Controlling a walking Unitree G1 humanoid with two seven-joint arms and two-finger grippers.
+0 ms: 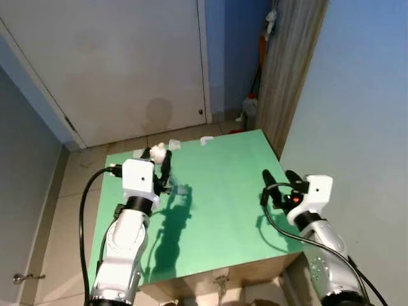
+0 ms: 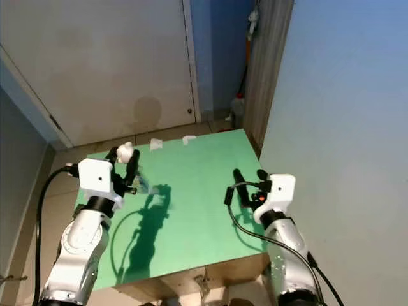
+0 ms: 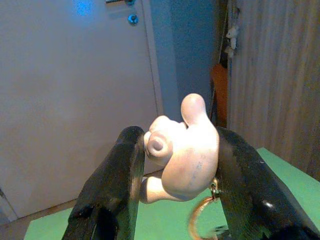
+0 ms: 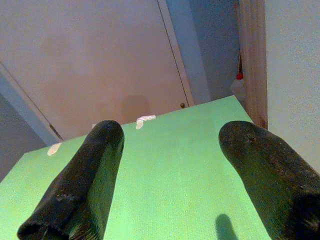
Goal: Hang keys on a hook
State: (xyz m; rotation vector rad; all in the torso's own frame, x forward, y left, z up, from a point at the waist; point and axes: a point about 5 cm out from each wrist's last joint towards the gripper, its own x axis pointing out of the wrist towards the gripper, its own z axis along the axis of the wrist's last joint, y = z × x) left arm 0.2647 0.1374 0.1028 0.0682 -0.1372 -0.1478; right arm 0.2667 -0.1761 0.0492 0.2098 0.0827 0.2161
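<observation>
Holding the keys (image 3: 182, 150) is as far as I have got: my left gripper (image 1: 158, 162) pinches the pale, rounded charm of the key fob between its two black fingers (image 3: 112, 187), lifted above the green tabletop (image 1: 223, 197). A brass-coloured ring (image 3: 200, 222) hangs beneath the charm, blurred; I cannot make out any key blades on it. The pick-up looks done. What remains, as I judge it, is the whole hanging step: finding the hook, carrying the keys to it and slipping the ring over. No hook is clear to me; small items hang along the wooden panel (image 1: 290, 70) beyond the far right corner of the table, too small to identify.

My left arm is bent upward from the near left side of the table, forearm raised, wrist camera block facing me, fingers pointing up and away toward the white door (image 1: 121, 64) behind the table. The charm sits high between the fingertips, touching both.

My right gripper (image 1: 280, 185) hovers over the right edge of the table, holding nothing, its fingers spread wide apart with bare green surface between them. That arm reaches forward at a low angle, close beside the blue wall (image 1: 357, 115) on my right.
</observation>
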